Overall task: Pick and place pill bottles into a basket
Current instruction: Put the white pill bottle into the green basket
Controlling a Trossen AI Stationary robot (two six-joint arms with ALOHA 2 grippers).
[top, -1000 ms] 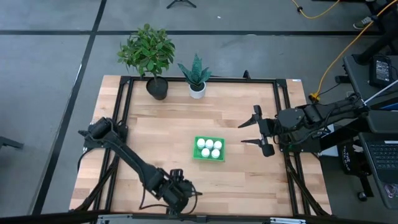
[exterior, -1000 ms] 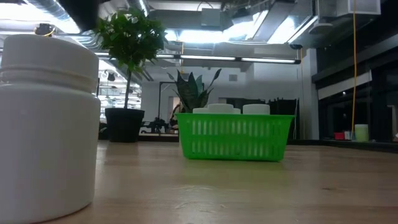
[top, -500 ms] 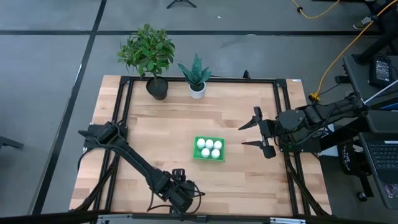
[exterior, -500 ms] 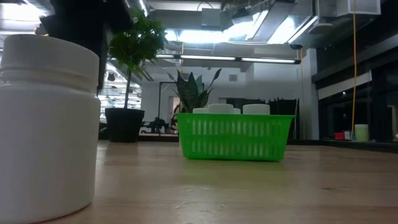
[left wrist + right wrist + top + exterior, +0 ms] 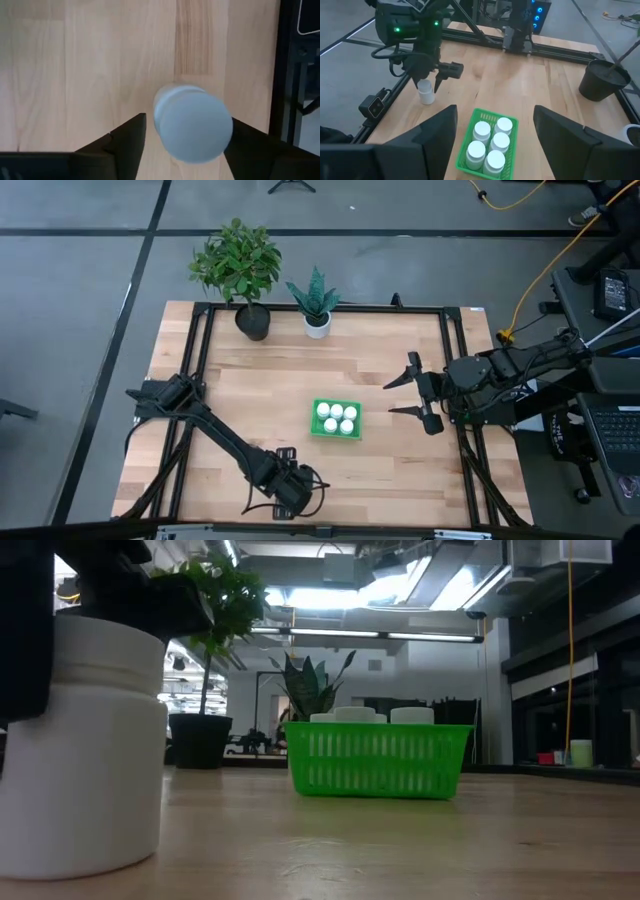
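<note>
One white pill bottle (image 5: 192,122) stands upright on the wood near the table's front edge; it also shows in the low view (image 5: 85,745) and the right wrist view (image 5: 426,94). My left gripper (image 5: 290,488) is open and reaches down over it, one finger on each side. The green basket (image 5: 335,434) sits at the table's middle with several white bottles (image 5: 337,418) standing in it. My right gripper (image 5: 390,396) is open and empty, to the right of the basket and above the table. My left gripper comes at the bottle from above, fingers pointing down. One finger (image 5: 250,142) lies against the side of the bottle's cap end (image 5: 227,125). The other finger (image 5: 127,140) stands off by a narrow strip of wood. The bottle stands upright on the table.
A leafy plant in a black pot (image 5: 252,320) and a spiky plant in a white pot (image 5: 317,325) stand at the far edge. A black frame (image 5: 455,360) runs around the table. Bare wood lies between the lone bottle and the basket (image 5: 378,760).
My left gripper has gone a little toward the table's right edge and down around the lone bottle. The bottle, still upright, has slid a short way along the table toward the far edge in the last half second.
</note>
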